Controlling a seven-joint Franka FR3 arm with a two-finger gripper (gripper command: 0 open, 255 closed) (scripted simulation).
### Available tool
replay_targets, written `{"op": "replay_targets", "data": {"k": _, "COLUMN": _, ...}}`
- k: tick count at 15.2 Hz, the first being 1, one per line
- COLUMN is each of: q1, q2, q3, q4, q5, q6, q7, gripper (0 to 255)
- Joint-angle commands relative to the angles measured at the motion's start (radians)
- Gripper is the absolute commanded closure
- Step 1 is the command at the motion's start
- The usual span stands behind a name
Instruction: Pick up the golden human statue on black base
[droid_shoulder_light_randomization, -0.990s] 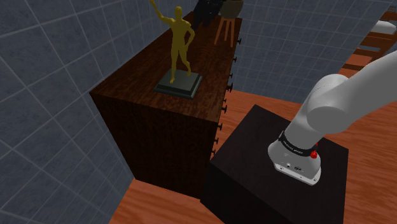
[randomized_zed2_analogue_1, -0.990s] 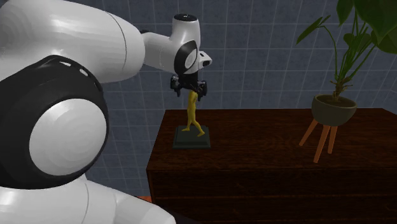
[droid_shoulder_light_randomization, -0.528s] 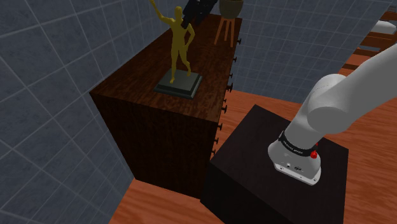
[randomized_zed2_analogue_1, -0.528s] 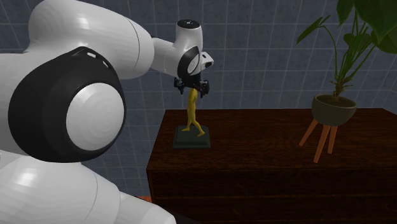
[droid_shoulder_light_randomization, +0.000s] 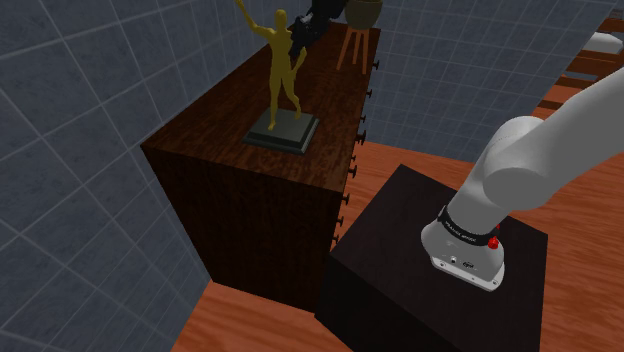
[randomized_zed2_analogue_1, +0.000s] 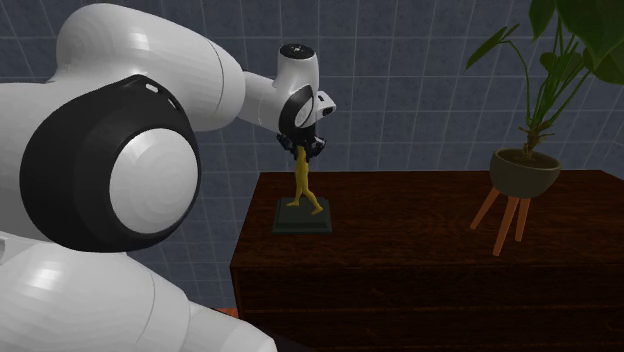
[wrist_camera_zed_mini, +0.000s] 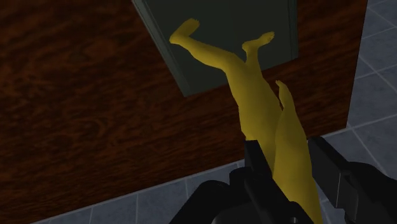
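Golden human statue (droid_shoulder_light_randomization: 283, 75) stands upright on its dark square base (droid_shoulder_light_randomization: 283, 135), which lies flat on the dresser top. It is near the dresser end away from the plant. One arm is raised above the head and the legs are set apart.

Dresser (droid_shoulder_light_randomization: 230, 180): dark reddish wood, with a row of small dark knobs down its front. It backs onto a grey-blue tiled wall (randomized_zed2_analogue_1: 420, 60).

Tool (droid_shoulder_light_randomization: 303, 30), all black, is above the dresser at the height of the figure's upper body. From the second exterior view the tool (randomized_zed2_analogue_1: 300, 146) sits over the statue (randomized_zed2_analogue_1: 303, 190), hiding its head and shoulders. The legs and base (randomized_zed2_analogue_1: 302, 222) show below.

Along the tool (wrist_camera_zed_mini: 286, 153), its fingers (wrist_camera_zed_mini: 327, 162) are spread, one on each side of the statue's (wrist_camera_zed_mini: 254, 89) torso and arm. A thin gap shows at one finger. At the other I cannot tell whether it touches. Not pinched.

At the far end of the dresser (randomized_zed2_analogue_1: 420, 250) stands a potted plant (randomized_zed2_analogue_1: 524, 172) on a splayed wooden stand.

The white arm (droid_shoulder_light_randomization: 540, 170) rises from the black stand (droid_shoulder_light_randomization: 400, 260), which sits on the wood floor (droid_shoulder_light_randomization: 250, 320) just in front of the dresser.
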Motion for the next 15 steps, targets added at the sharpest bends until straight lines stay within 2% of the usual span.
{"op": "replay_targets", "data": {"k": 1, "q1": 0.0, "q2": 0.001, "q3": 0.0, "q4": -0.001, "q5": 0.0, "q6": 0.001, "q7": 0.0, "gripper": 255}}
{"op": "replay_targets", "data": {"k": 7, "q1": 0.0, "q2": 0.0, "q3": 0.0, "q4": -0.001, "q5": 0.0, "q6": 0.001, "q7": 0.001, "gripper": 255}}
{"op": "replay_targets", "data": {"k": 15, "q1": -0.008, "q2": -0.009, "q3": 0.001, "q4": 0.098, "q5": -0.019, "q6": -0.106, "q7": 0.025, "gripper": 255}}
